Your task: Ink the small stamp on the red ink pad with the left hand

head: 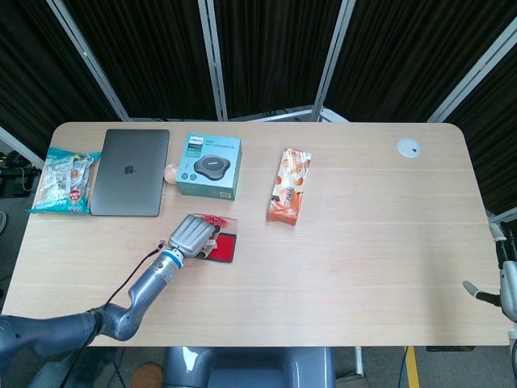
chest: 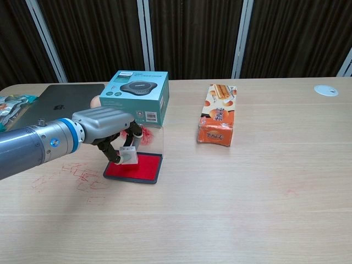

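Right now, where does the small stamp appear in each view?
Head view: the small stamp is hidden under the left hand, at the red ink pad, left of centre.
Chest view: small stamp held over the pad, centre-left.
Shared landmark: teal box, behind the pad.
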Controlling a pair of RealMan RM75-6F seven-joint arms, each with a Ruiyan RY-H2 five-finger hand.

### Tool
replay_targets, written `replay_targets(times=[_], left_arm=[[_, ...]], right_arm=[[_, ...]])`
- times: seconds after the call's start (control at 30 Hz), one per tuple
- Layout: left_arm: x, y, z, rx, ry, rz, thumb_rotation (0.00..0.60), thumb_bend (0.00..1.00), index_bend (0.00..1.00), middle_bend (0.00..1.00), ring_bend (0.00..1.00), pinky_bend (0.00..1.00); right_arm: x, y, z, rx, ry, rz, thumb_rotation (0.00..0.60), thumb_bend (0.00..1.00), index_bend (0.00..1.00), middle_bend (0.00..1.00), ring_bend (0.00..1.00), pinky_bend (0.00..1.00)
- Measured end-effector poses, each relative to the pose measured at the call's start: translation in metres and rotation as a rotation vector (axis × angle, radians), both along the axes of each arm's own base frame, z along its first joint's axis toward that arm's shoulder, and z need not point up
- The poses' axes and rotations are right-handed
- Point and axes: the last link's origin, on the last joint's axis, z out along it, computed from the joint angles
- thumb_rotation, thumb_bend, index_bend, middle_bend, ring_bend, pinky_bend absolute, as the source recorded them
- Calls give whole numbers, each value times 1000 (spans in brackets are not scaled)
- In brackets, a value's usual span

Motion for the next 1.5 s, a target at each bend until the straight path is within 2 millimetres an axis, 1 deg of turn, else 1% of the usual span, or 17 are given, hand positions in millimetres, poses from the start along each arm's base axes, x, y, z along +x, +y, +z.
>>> replay_targets(times=[0.43,0.8,1.0,1.2,1.3,1.5], left_arm=[[-7,-1,-11,-18,8,22,600,470,616,581,836,927],[-4,-1,-9,-7,-9,14,600,469,619,582,836,927],[3,-2,1,2,-40,5,600,469,621,582,836,927],[5,-3,22,20,-61,5,600,469,621,582,836,927],[0,-3,32,35,-56,12,600,468,620,583,835,927],[-22,-9,45,50,-32,27,600,469,617,583,836,927]], right_arm=[[-2,-1,1,-4,1,-5,600,0,0,0,0,0],[-1,0,2,-6,-4,-4,600,0,0,0,0,0],[-1,0,3,-7,-6,-1,600,0,0,0,0,0],[1,1,2,-6,-7,5,600,0,0,0,0,0],[2,2,2,-5,-7,8,600,0,0,0,0,0],[4,3,2,-3,-9,16,600,0,0,0,0,0]])
